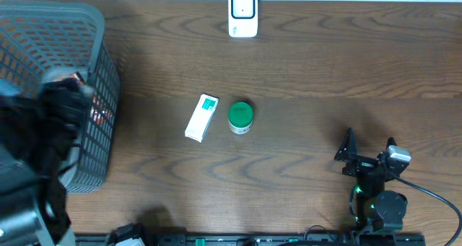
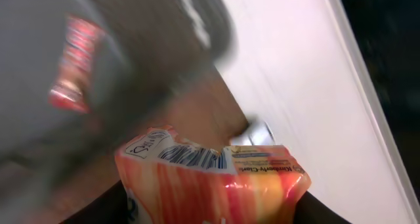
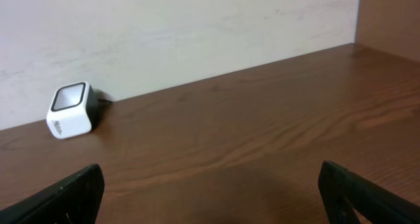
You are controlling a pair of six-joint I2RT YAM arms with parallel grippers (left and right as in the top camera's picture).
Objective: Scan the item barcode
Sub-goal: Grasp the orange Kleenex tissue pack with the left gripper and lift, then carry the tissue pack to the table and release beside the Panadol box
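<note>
Left wrist view has the packet [image 2: 210, 184] filling the space right in front of the camera, squarely between the dark edges of the left claw [image 1: 63, 100]. The claw is grasping it by its lower part. The packet is orange and yellow, with its crimped top edge turned away from the claw and a barcode [image 2: 190, 157] facing up near that edge. Behind it are blurred grey and brown, a large white surface and a red wrapper in the grey basket.

From overhead, this claw is a dark smear above the grey basket [image 1: 79, 29], at the table's [image 1: 325, 73] left end. The packet itself is too blurred there to pick out. The scanner [image 1: 243, 14] stands well off to the claw's right, against the far edge of the table. A white and green box [image 1: 202, 117] and a jar [image 1: 240, 117] with a green lid lie side by side on the wood between the two claws.

The right claw [image 1: 370, 141] is released, with its fingers [image 3: 65, 191] spread wide and nothing between them. It sits low over the table at the near right. The scanner [image 3: 70, 110] is ahead of it and to its left, by the wall [image 3: 197, 27].
</note>
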